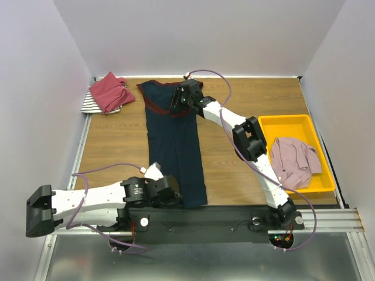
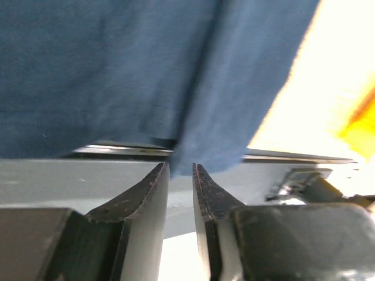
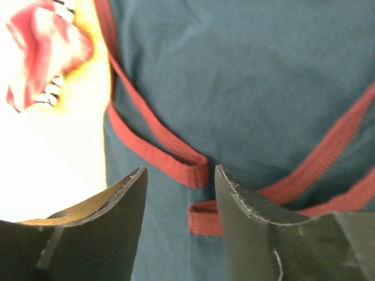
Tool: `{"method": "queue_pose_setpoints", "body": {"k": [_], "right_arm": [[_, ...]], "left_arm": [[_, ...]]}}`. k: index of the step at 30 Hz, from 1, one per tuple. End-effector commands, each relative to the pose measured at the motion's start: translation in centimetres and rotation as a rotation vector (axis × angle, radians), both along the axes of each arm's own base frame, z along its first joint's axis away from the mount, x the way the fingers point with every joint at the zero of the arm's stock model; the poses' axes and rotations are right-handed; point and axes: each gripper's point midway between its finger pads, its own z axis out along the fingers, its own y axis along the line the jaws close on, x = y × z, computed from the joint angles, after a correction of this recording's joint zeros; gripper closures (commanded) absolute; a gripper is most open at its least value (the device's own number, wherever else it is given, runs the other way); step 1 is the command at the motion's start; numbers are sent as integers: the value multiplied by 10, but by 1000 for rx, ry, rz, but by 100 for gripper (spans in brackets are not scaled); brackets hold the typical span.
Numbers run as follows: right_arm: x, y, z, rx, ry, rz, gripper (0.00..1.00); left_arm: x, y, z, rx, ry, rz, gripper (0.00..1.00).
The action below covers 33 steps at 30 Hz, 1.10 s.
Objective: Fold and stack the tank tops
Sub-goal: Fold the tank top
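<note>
The navy tank top [image 1: 174, 143] with maroon trim lies as a long narrow strip down the middle of the table. My left gripper [image 1: 177, 198] is at its near hem; in the left wrist view the fingers [image 2: 180, 167] stand almost together with a corner of the navy cloth [image 2: 146, 70] between the tips. My right gripper [image 1: 176, 104] is open over the far end, its jaws [image 3: 180, 172] straddling the maroon straps [image 3: 196, 170]. The red top [image 1: 110, 92] lies on the striped one [image 1: 89, 105] at the far left. The pale pink top [image 1: 293, 161] lies in the tray.
The yellow plastic tray [image 1: 287, 124] stands at the right edge of the table. White walls close in the left, back and right sides. A metal rail runs along the near edge [image 1: 328, 216].
</note>
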Motion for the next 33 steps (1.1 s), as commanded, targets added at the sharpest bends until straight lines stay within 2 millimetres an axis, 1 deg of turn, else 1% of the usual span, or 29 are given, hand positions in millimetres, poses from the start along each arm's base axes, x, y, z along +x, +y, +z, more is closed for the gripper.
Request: {"method": "queue_pose_setpoints", "body": {"k": [1, 3, 4, 5, 6, 7, 8, 9, 10, 11, 12, 13, 14, 15, 16, 17, 18, 20, 21, 22, 24, 25, 26, 27, 28, 30, 31, 32, 33], "right_arm": [[10, 12, 70, 93, -140, 27, 41], [5, 2, 68, 59, -135, 12, 40], [0, -5, 95, 60, -173, 6, 39], [-10, -18, 71, 9, -127, -7, 37], [-17, -25, 72, 1, -118, -9, 36], [-28, -33, 98, 12, -141, -8, 36], [-36, -39, 97, 3, -132, -2, 36], [-46, -45, 101, -2, -124, 5, 36], [-69, -59, 93, -20, -86, 8, 35], [-80, -66, 95, -21, -78, 13, 35], [-104, -80, 63, -58, -2, 25, 35], [-119, -87, 86, -31, -26, 34, 34], [-134, -93, 78, -39, -1, 42, 34], [-153, -105, 53, -67, 54, 45, 34], [-156, -104, 69, -52, 24, 50, 34], [-170, -117, 47, -88, 63, 45, 32], [-172, -128, 52, -104, 39, 6, 31], [-173, -144, 40, -151, 41, -50, 28], [-171, -146, 38, -158, 44, -53, 27], [-169, -144, 36, -157, 47, -39, 27], [-164, -132, 40, -138, 45, -5, 27], [-161, -130, 26, -160, 69, -1, 28], [-160, -124, 24, -150, 77, 30, 28], [-159, -125, 9, -166, 104, 36, 27], [-157, -124, 5, -169, 111, 40, 26], [-149, -127, -9, -200, 120, 30, 25], [-134, -125, -1, -196, 92, 25, 25], [-126, -124, -15, -211, 108, 27, 26], [-114, -124, -14, -218, 94, 15, 26]], "left_arm": [[23, 7, 41, -21, -139, 56, 64], [29, 7, 54, -28, -180, 56, 64], [31, 10, 57, -18, -191, 62, 64], [34, 21, 58, 26, -195, 93, 63], [34, 28, 56, 57, -189, 110, 62], [36, 35, 55, 81, -192, 133, 62], [36, 41, 54, 96, -187, 153, 61], [35, 49, 51, 121, -175, 172, 56], [38, 52, 55, 101, -190, 196, 51], [40, 54, 57, 88, -199, 208, 45], [42, 57, 59, 65, -211, 224, 30], [43, 61, 57, 60, -214, 237, 26], [44, 64, 59, 42, -219, 250, 25], [45, 67, 59, 34, -224, 268, 25], [47, 70, 58, 30, -224, 283, 25], [48, 73, 57, 31, -228, 294, 24], [53, 75, 58, 18, -240, 321, 22], [68, 82, 67, 47, -322, 333, 22], [86, 82, 86, 24, -381, 379, 22], [99, 87, 90, 94, -423, 380, 22], [130, 87, 114, 192, -518, 311, 21], [158, 107, 105, 295, -494, 366, 20], [175, 99, 111, 304, -518, 260, 20], [197, 114, 94, 320, -441, 270, 20], [211, 122, 90, 328, -432, 264, 21], [245, 135, 98, 333, -483, 284, 23], [260, 141, 86, 380, -470, 248, 23], [275, 157, 86, 410, -469, 291, 23], [296, 160, 104, 418, -512, 321, 21]]}}
